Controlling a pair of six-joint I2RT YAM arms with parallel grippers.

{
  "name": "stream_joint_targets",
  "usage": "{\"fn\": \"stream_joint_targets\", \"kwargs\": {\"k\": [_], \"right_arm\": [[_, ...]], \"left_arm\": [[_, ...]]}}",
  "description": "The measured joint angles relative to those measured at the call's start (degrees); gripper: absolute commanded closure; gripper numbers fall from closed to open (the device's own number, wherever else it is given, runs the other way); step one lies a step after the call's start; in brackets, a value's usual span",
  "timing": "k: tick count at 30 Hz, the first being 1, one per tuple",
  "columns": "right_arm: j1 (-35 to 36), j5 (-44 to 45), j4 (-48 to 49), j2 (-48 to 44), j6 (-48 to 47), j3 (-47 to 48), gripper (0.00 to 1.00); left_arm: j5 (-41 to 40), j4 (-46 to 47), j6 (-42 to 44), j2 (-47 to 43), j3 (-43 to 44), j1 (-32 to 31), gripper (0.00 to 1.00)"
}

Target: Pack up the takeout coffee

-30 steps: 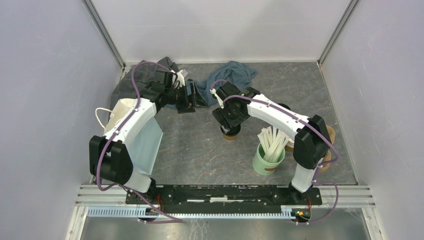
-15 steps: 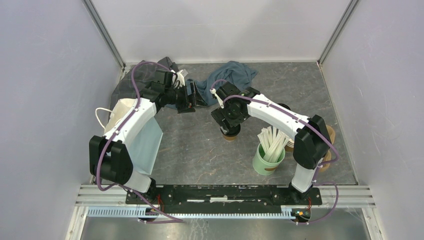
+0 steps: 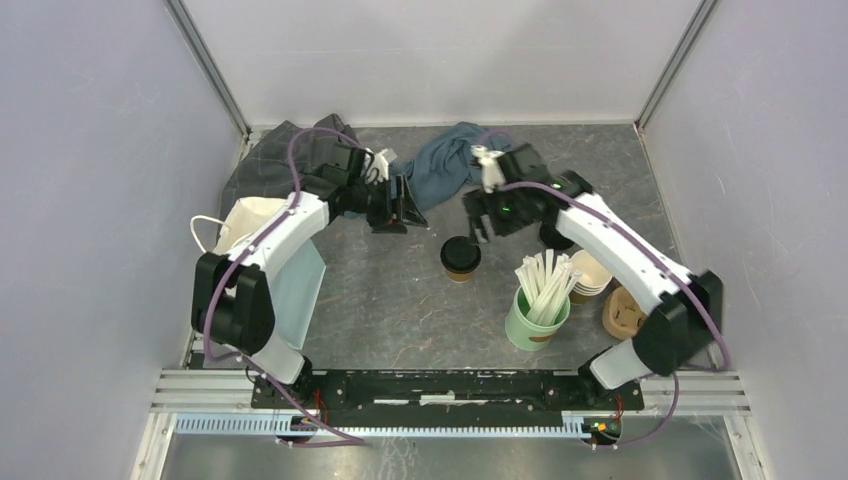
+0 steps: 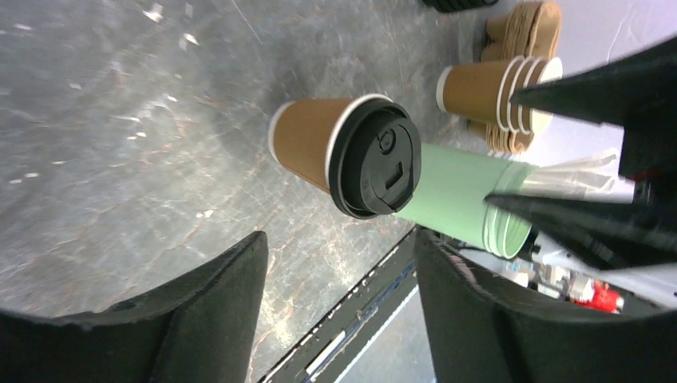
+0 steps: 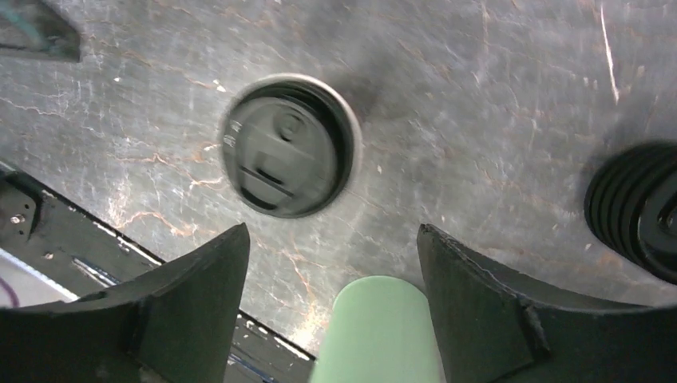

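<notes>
One takeout coffee (image 3: 460, 256), a brown kraft cup with a black sip lid, stands upright mid-table. It also shows in the left wrist view (image 4: 319, 148) and from above in the right wrist view (image 5: 287, 148). A second lidded cup is not in view. My left gripper (image 3: 400, 207) is open and empty, to the left of and behind the cup (image 4: 339, 239). My right gripper (image 3: 479, 222) is open and empty, raised just behind and right of the cup (image 5: 331, 231).
A green cup of white wrapped straws stands right of the coffee. A stack of lidless cups (image 3: 590, 275), a brown carrier (image 3: 625, 312) and stacked black lids (image 5: 635, 211) lie further right. A white bag (image 3: 240, 222) is left, cloths (image 3: 450, 155) behind.
My right gripper has moved up and back to the right, off the coffee cup, which now stands uncovered. My left gripper has shifted right, toward the cup.
</notes>
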Motion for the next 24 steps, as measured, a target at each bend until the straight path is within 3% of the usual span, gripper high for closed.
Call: {"fn": "stream_joint_targets", "kwargs": {"k": [4,8,10,14,24], "right_arm": [[-13.16,-13.16,10.91,-10.29,1.75,-18.56,0.27],[-19.78,-24.74,20.96,-9.62,5.33,-29.88,0.36],[-20.70,-28.83,24.59,-8.00,7.17,-31.50,0.38],[-21.24,-34.95,31.85,-6.58,9.57,-31.41,0.55],[-21.66,-38.49,33.75,-1.27,9.05,-30.58,0.58]], "left_arm": [[2.05,0.33,0.00,3.96,0.09,-4.17,0.45],[5.35,1.73,-0.07,8.85,0.09,-6.91,0.52],[6.34,2.38,-0.11,9.99,0.09,-6.97,0.55],[7.72,4.31,-0.28,12.00,0.09,-6.88,0.63],[7.72,4.50,-0.63,13.99,0.13,-7.04,0.65]]}}
